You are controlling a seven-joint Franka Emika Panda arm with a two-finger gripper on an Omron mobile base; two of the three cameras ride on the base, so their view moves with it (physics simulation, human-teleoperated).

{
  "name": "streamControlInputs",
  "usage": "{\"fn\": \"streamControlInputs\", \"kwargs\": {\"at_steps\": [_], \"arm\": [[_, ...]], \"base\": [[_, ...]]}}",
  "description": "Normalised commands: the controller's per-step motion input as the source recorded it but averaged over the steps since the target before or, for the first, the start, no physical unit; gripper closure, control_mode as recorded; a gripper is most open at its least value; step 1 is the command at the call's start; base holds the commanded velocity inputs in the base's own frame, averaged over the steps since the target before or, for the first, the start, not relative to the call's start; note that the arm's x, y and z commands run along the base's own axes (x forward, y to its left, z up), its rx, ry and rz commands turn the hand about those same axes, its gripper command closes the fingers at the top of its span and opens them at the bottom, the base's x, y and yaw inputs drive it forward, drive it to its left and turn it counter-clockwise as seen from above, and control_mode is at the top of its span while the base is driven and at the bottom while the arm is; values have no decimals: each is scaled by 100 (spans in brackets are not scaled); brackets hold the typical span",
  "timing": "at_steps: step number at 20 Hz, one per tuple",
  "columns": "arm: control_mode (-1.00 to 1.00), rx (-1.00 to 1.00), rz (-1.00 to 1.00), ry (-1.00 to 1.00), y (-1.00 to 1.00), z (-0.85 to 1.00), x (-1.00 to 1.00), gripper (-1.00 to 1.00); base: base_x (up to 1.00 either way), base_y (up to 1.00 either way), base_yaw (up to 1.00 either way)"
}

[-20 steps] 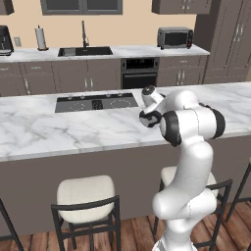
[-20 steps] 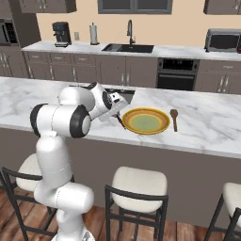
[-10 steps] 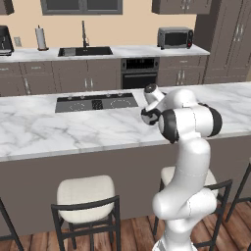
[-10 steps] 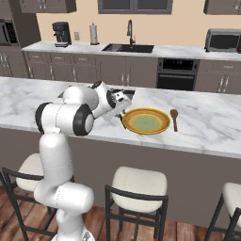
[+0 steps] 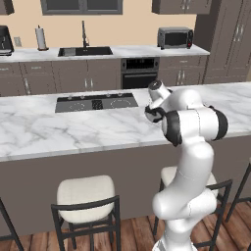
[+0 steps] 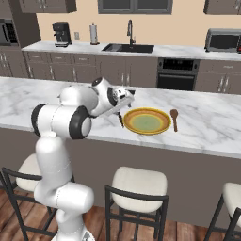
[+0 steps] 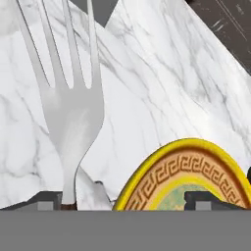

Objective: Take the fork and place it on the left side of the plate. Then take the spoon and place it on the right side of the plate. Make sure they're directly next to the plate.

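Note:
The fork [image 7: 71,112], with pale silvery tines and a dark handle, is tilted up off the marble just left of the yellow-rimmed plate [image 7: 162,169]. Its handle end sits beside one of the fingertips [image 7: 48,200]. My gripper [image 7: 125,198] is open, fingers wide apart, low over the counter at the plate's left edge. From the right base view, the gripper [image 6: 126,96] hovers above the fork [image 6: 121,119] next to the plate [image 6: 162,126]. A brown spoon [image 6: 174,118] lies to the right of the plate, close to its rim.
A black cooktop [image 5: 95,102] is set into the counter, left of and behind the gripper. Stools [image 6: 139,181] stand in front of the island. The sink [image 6: 128,47] and microwave [image 6: 222,39] are on the far counter.
The hand has edged a little to the right, toward the plate's left rim. The plate has shifted slightly right; the spoon has not moved.

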Motion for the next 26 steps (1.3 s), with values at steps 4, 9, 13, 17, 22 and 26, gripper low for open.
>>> {"fn": "streamControlInputs", "kwargs": {"at_steps": [4, 9, 13, 17, 22, 26], "arm": [[-100, 12, 0, -15, 0, 97, -58, -100], [-100, 8, -1, -4, 1, 75, -69, -100], [-100, 0, -8, -1, 0, 4, 21, -100], [-100, 0, -8, -6, 4, -1, 67, -100], [-100, 0, -3, -4, 12, -11, 55, -100], [-100, -1, 0, -6, 7, -23, 18, -100]], "base": [[0, 0, 0], [0, 0, 0], [0, 0, 0], [0, 0, 0], [0, 0, 0], [0, 0, 0]]}}
